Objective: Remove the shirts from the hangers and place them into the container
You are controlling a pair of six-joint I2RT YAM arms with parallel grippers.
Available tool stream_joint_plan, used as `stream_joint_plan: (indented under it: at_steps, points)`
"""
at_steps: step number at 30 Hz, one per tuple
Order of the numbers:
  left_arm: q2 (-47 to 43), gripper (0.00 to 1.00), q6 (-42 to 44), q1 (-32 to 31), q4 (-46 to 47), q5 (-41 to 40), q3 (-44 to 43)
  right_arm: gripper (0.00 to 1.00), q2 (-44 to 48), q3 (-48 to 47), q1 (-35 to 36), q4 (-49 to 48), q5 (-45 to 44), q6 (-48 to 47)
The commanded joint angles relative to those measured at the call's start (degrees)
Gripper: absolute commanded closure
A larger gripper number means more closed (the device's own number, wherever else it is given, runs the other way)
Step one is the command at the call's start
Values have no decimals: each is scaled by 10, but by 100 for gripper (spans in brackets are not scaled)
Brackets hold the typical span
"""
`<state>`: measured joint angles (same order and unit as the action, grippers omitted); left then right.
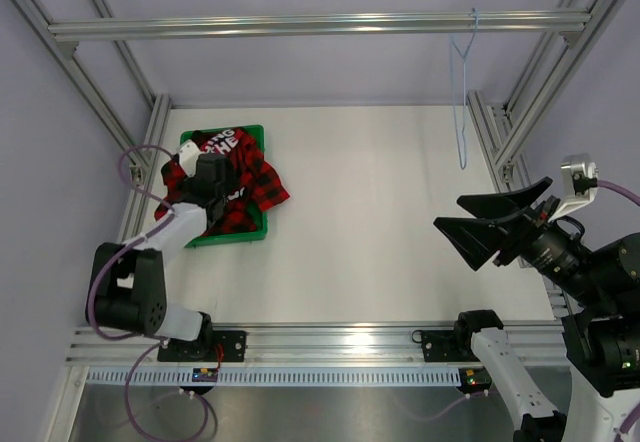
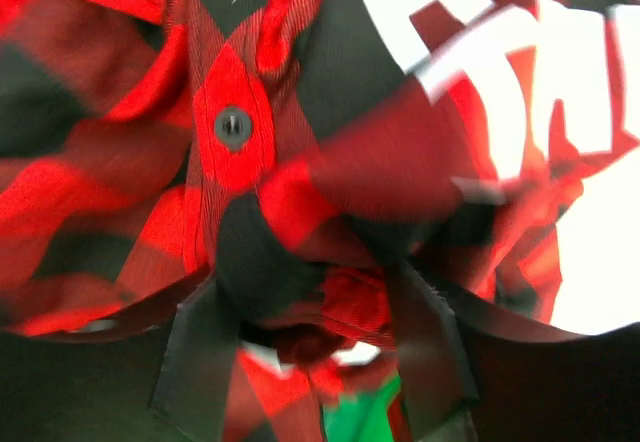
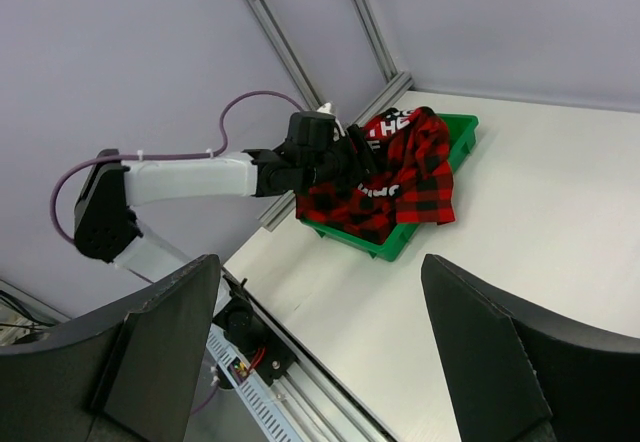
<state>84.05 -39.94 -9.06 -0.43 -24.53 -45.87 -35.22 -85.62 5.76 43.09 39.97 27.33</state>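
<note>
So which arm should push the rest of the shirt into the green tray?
Probably left: the left gripper sits right on the shirt at the tray, where cloth spills over the rim. The right gripper hangs open far across the table.

Reaches forward with left arm (image 1: 172, 230), elbow folded back near the base, forearm level, wrist tipped down just behind left gripper (image 1: 210, 184). Shows fingers (image 2: 200, 352) of that gripper spread apart and blurred in the wrist view. Holds right arm (image 1: 600, 282) raised and bent, wrist directly behind right gripper (image 1: 452, 212). Presents right jaws wide open, aimed across toward left gripper, well apart from it.
</note>
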Motion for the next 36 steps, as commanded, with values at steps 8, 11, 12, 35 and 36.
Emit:
stream_joint_plan:
  at_steps: [8, 11, 12, 35, 36]
  points:
    - [-295, 24, 46, -44, -76, -100, -15, 8, 2, 21, 7, -13, -9, 20]
    - [-331, 21, 48, -43, -106, -88, -20, 8, -7, 39, 7, -13, -9, 17]
    - [-355, 21, 44, -44, -108, -76, -16, 7, -11, 45, 7, -14, -12, 14]
    - [-411, 1, 173, -270, -37, 242, 63, 1, -15, 370, 7, -124, -111, -37]
    - [-409, 1, 173, -271, -27, 271, 68, 0, -20, 379, 7, -135, -109, -33]
